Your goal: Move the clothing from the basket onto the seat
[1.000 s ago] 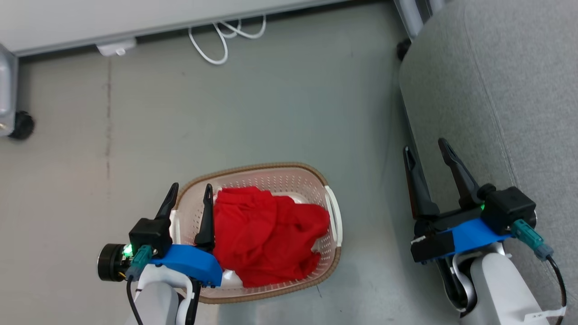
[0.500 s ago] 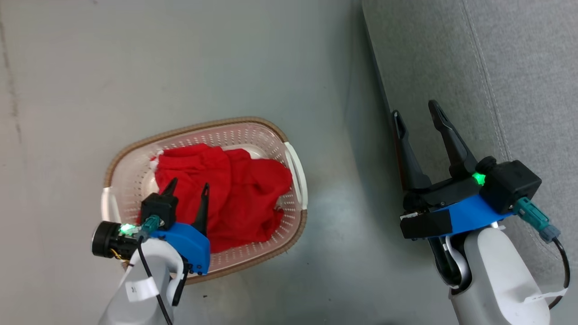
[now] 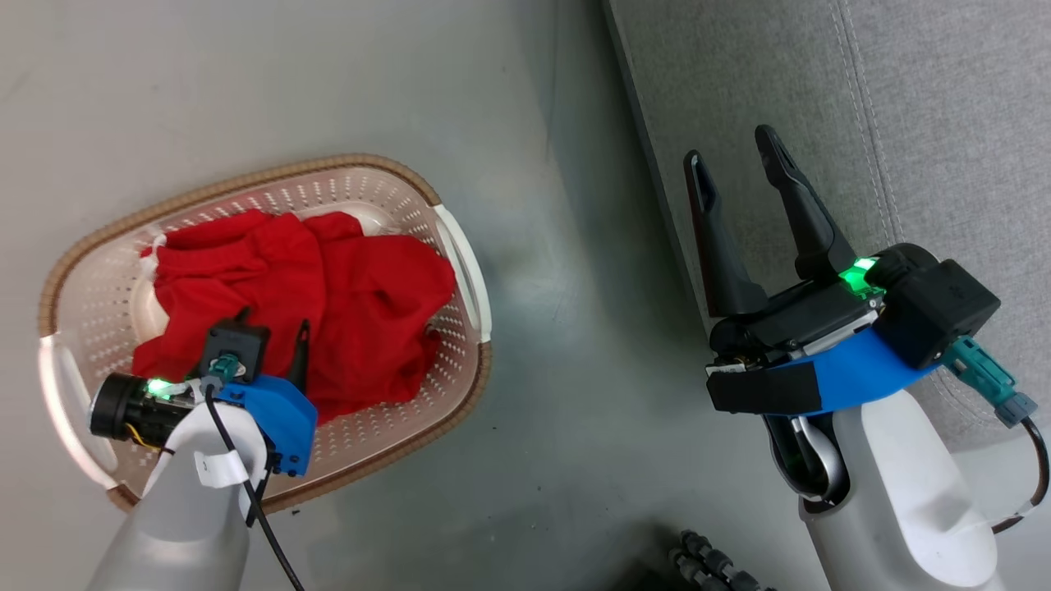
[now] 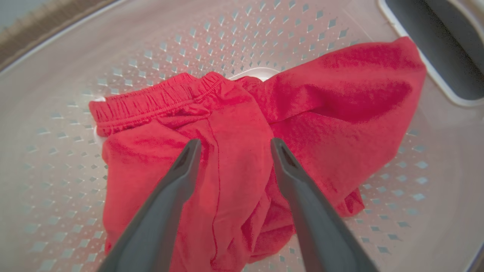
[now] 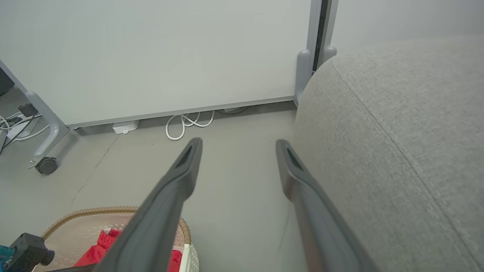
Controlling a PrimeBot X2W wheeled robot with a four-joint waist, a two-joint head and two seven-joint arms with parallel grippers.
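Note:
Bright red clothing [image 3: 328, 304] lies crumpled in the cream perforated basket [image 3: 386, 197] with a brown rim, on the floor at the left. My left gripper [image 3: 271, 324] points down into the basket, open, its fingers just above the red fabric with nothing between them. The left wrist view shows the clothing [image 4: 302, 109] under my left gripper [image 4: 233, 143], an elastic waistband at its upper left. My right gripper [image 3: 731, 152] hangs open and empty beside the grey seat [image 3: 944, 123]. In the right wrist view, my right gripper [image 5: 238, 145] is over the floor beside the seat [image 5: 397, 132].
Behind the basket [image 5: 113, 211] a pale wall panel stands on a wheeled leg [image 5: 47, 165], with white cables [image 5: 185, 122] on the floor at its foot. A dark ribbed hose [image 3: 714, 562] shows at the bottom edge of the head view.
The head view has swung, shifting the basket left and the seat nearer. My left gripper has dropped into the basket toward the red clothing. Both grippers stay open.

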